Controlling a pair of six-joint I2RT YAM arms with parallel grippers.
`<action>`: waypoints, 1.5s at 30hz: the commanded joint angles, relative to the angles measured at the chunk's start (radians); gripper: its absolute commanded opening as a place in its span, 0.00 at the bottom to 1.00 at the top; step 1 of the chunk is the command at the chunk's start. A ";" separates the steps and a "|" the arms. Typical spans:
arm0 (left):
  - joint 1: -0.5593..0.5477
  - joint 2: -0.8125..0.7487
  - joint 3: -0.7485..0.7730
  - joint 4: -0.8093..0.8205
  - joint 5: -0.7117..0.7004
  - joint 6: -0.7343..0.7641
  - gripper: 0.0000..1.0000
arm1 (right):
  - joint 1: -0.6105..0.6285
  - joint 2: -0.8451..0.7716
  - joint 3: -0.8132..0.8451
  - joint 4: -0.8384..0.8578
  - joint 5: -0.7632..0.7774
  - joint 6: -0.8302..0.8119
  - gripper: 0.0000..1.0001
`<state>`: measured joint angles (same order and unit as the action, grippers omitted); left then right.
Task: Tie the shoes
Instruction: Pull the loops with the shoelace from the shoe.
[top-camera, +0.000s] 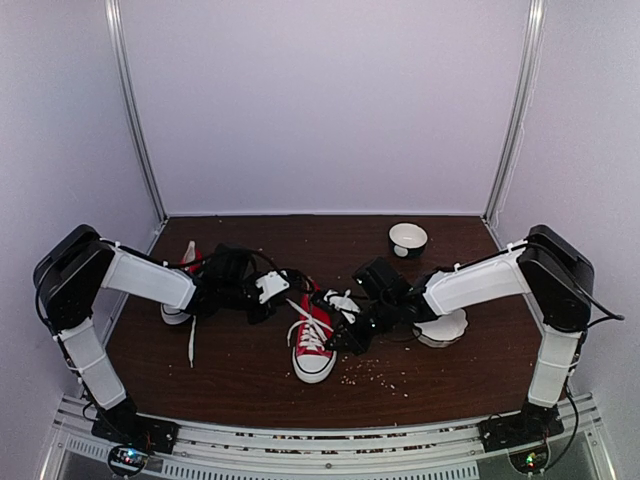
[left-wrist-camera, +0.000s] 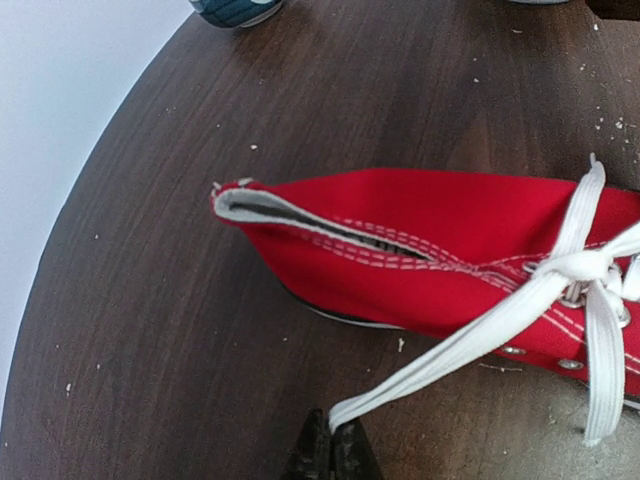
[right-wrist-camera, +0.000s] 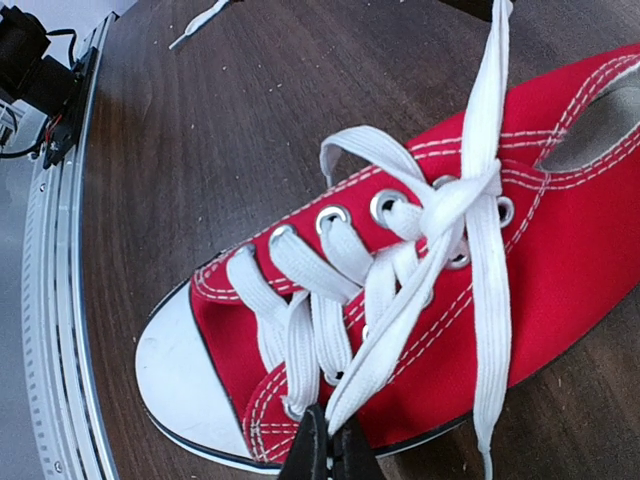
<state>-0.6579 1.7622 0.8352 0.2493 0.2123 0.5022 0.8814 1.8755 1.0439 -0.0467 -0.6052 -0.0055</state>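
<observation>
One red shoe (top-camera: 313, 345) lies mid-table with its white toe cap toward the near edge. A first knot (right-wrist-camera: 450, 205) sits across its top eyelets. My left gripper (left-wrist-camera: 335, 432) is shut on the end of one white lace (left-wrist-camera: 470, 340), which runs taut from the knot (left-wrist-camera: 580, 265) past the heel side. My right gripper (right-wrist-camera: 330, 440) is shut on the other lace (right-wrist-camera: 400, 340), low beside the toe cap (right-wrist-camera: 180, 370). In the top view the left gripper (top-camera: 298, 285) is at the shoe's left and the right gripper (top-camera: 340, 335) at its right. The second shoe (top-camera: 180, 300) is partly hidden behind the left arm.
A white bowl (top-camera: 408, 239) stands at the back right. A white dish (top-camera: 445, 327) lies under the right forearm. Crumbs (top-camera: 375, 375) are scattered near the front of the brown table (top-camera: 240, 370). A loose lace (top-camera: 192, 340) trails from the second shoe.
</observation>
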 joint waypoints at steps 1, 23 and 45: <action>0.034 0.013 -0.022 0.073 -0.059 -0.067 0.00 | 0.009 0.018 -0.055 -0.038 -0.052 0.071 0.00; 0.041 0.045 -0.005 0.125 0.074 -0.110 0.00 | -0.024 -0.058 -0.054 -0.127 -0.035 0.147 0.00; 0.074 0.092 -0.056 0.117 -0.008 -0.236 0.00 | -0.066 0.011 -0.219 0.069 -0.067 0.222 0.00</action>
<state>-0.6334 1.8404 0.7998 0.3466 0.2928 0.3031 0.8181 1.8427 0.8677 0.0860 -0.6460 0.2054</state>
